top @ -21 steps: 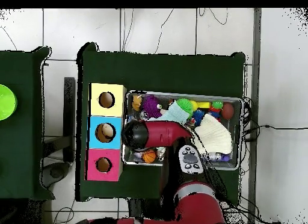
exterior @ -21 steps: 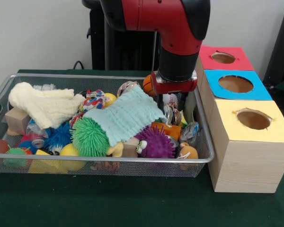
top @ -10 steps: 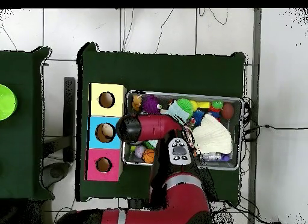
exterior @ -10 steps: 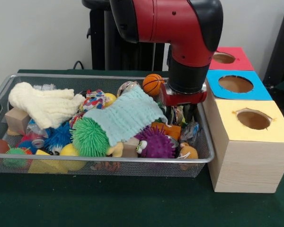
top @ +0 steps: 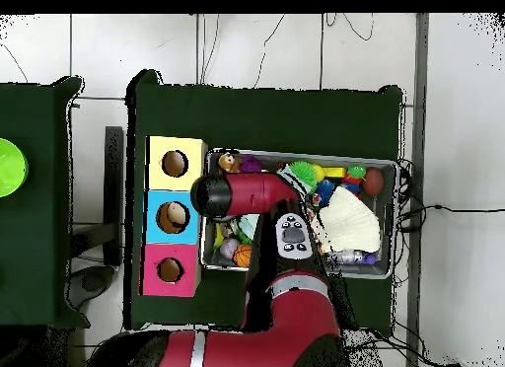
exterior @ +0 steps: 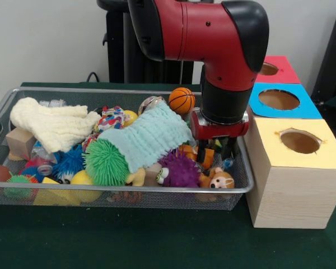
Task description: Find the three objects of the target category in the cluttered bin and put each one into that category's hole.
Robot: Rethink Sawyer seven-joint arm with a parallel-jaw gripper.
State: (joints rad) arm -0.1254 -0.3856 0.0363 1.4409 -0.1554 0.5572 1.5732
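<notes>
My gripper [exterior: 217, 155] is low in the wire bin [exterior: 56, 189], at its end beside the yellow box [exterior: 302, 174]. It looks open, with one dark finger in front of an orange block [exterior: 206, 155] and the other beside it. A small tan animal toy [exterior: 219, 180] lies just in front of it, and a purple spiky ball [exterior: 179, 171] is on its side away from the boxes. In the overhead view the arm's head [top: 213, 195] hides the gripper; the animal toy [top: 228, 163] shows at the bin's corner.
Three boxes with holes stand in a row: yellow, blue [exterior: 279, 100], red [exterior: 266, 68]. The bin holds a mint cloth [exterior: 148, 137], a cream cloth [exterior: 53, 126], a green spiky ball [exterior: 105, 162], a small basketball [exterior: 181, 100] and several other toys.
The arm has swung along the bin's end by the boxes toward its corner by the yellow box and dropped lower. The basketball is now uncovered; the animal toy and purple ball shifted slightly.
</notes>
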